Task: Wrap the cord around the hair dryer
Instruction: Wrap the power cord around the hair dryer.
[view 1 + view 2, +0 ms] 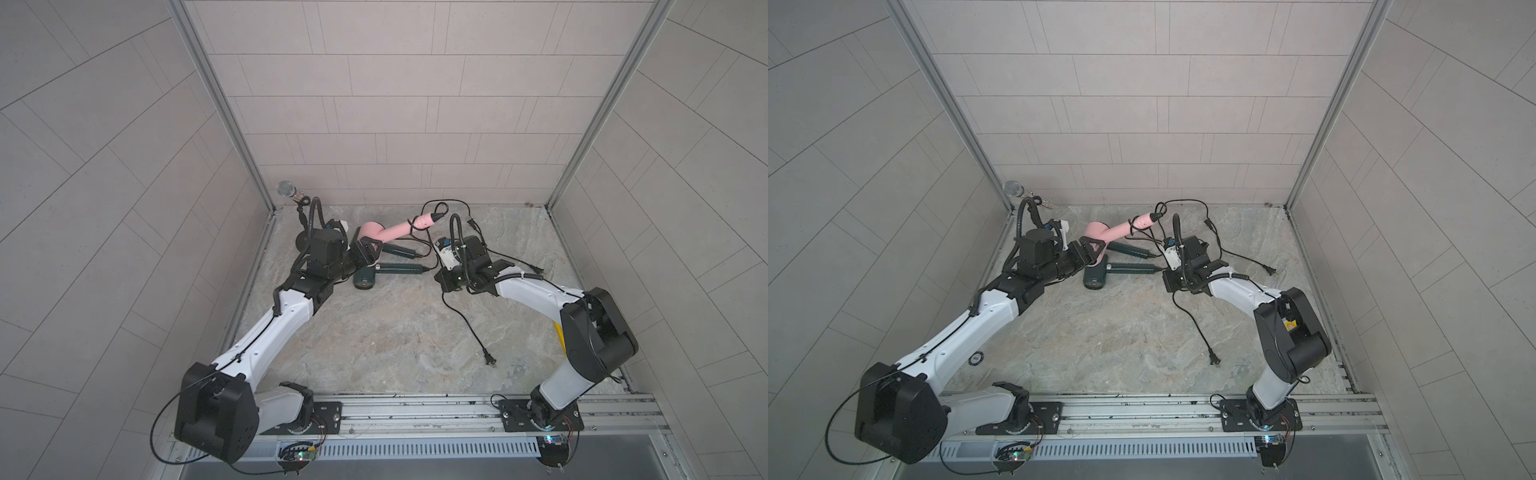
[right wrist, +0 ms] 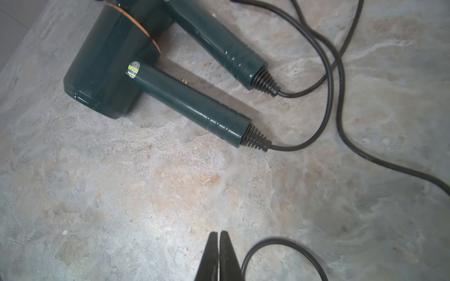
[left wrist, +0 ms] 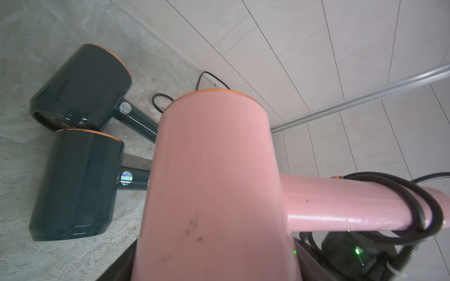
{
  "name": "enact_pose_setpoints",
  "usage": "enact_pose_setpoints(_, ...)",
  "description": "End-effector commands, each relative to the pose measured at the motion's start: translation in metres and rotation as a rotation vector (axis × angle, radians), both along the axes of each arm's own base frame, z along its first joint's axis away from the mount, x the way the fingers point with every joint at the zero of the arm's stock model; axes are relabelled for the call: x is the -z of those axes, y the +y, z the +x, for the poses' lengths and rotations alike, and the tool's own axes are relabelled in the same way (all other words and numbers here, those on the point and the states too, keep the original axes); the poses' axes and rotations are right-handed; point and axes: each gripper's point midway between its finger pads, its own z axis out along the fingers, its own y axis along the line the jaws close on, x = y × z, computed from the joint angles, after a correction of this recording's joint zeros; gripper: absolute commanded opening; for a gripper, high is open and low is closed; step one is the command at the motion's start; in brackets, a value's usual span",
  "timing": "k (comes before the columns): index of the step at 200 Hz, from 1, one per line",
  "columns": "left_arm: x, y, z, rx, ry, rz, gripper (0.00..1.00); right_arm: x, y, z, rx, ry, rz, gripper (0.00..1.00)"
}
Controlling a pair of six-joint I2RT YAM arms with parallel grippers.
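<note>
In both top views my left gripper (image 1: 371, 250) (image 1: 1094, 247) is shut on the head of the pink hair dryer (image 1: 371, 231) (image 1: 1096, 230), holding it off the table at the back. Its handle slants up to the right. The black cord (image 3: 414, 202) lies in a couple of loops around that handle, and more of the cord (image 1: 436, 203) arcs off the handle's end. In the left wrist view the pink hair dryer (image 3: 214, 182) hides my fingertips. My right gripper (image 2: 218, 232) (image 1: 440, 278) is shut and empty, low over the table beside a cord loop (image 2: 280, 240).
Two dark green hair dryers (image 1: 363, 280) (image 1: 399, 250) lie side by side under the pink one, their cords (image 2: 328, 85) trailing right. Plugs (image 1: 490, 359) (image 1: 538, 270) rest on the stone table. A microphone (image 1: 286, 189) stands at the back left corner. Tiled walls close three sides.
</note>
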Motion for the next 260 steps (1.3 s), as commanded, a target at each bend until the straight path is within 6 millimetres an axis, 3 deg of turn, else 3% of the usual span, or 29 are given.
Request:
enact_pose_setpoints(1, -0.037, 0.028, 0.024, -0.213, -0.13, -0.079, 0.0, 0.004, 0.003, -0.021, -0.001, 0.021, -0.065, 0.0)
enact_pose_setpoints(42, -0.003, 0.089, 0.019, -0.477, -0.073, 0.211, 0.0, -0.002, 0.005, -0.045, -0.02, -0.02, -0.22, 0.0)
enact_pose_setpoints(68, 0.003, 0.115, 0.011, -0.577, -0.069, 0.379, 0.0, -0.019, 0.004, -0.053, -0.041, -0.071, -0.309, 0.0)
enact_pose_setpoints(125, -0.001, 0.124, -0.001, -0.567, -0.091, 0.854, 0.0, -0.077, 0.014, -0.044, -0.151, -0.211, -0.449, 0.0)
enact_pose_setpoints(156, 0.008, 0.111, -0.003, -0.481, -0.097, 0.946, 0.0, -0.109, 0.024, -0.032, -0.203, -0.302, -0.453, 0.0)
enact_pose_setpoints(179, 0.021, 0.093, -0.001, -0.358, -0.104, 0.925, 0.0, -0.123, 0.031, -0.026, -0.23, -0.328, -0.45, 0.0)
enact_pose_setpoints(205, 0.038, 0.058, -0.001, -0.154, -0.133, 0.852, 0.0, -0.13, 0.039, -0.014, -0.256, -0.332, -0.419, 0.0)
enact_pose_setpoints(223, 0.044, 0.029, -0.009, 0.029, -0.167, 0.798, 0.0, -0.134, 0.032, -0.001, -0.242, -0.333, -0.422, 0.0)
enact_pose_setpoints(240, 0.04, -0.006, -0.025, 0.245, -0.237, 0.705, 0.0, -0.136, 0.022, 0.011, -0.236, -0.331, -0.421, 0.0)
enact_pose_setpoints(260, 0.024, -0.031, -0.045, 0.369, -0.313, 0.565, 0.0, -0.135, 0.006, 0.021, -0.231, -0.325, -0.449, 0.0)
